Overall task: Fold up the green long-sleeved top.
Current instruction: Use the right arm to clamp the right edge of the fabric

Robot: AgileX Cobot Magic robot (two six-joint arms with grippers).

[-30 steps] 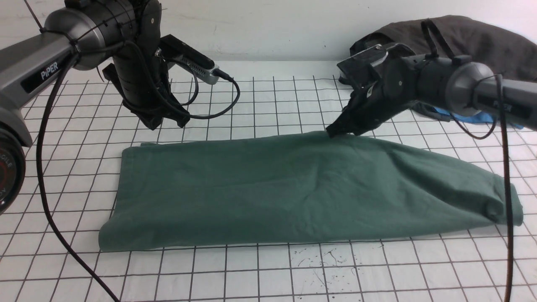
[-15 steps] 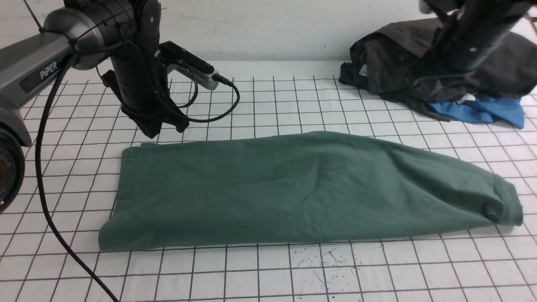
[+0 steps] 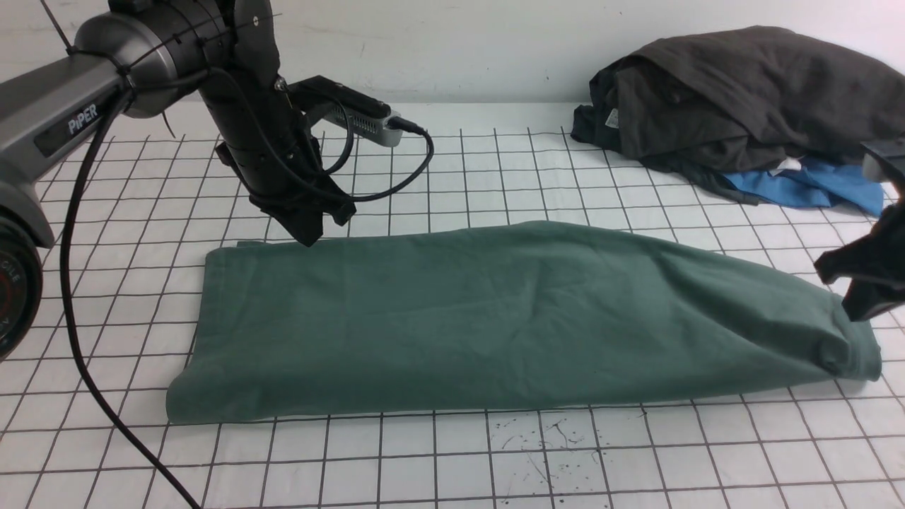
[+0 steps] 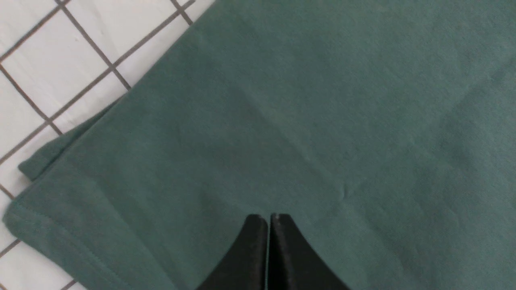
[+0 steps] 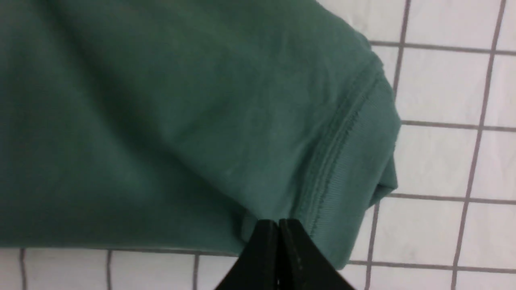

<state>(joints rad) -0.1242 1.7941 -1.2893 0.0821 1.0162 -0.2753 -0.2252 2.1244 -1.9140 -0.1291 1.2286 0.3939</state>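
1 grn top (image 3: pixel 495 318), 1 blue garment (image 3: pixel 820 187), 1 dark pile (image 3: pixel 728 92).

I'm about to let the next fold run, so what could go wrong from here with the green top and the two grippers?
The left gripper and right gripper are both shut over the green top; lowered like that they would likely shove it, not grasp it.
The right gripper is at the bunched ribbed edge; it may catch only some layers, and the fold could open.
The dark garment pile lies near the right gripper; a swing might drag it.
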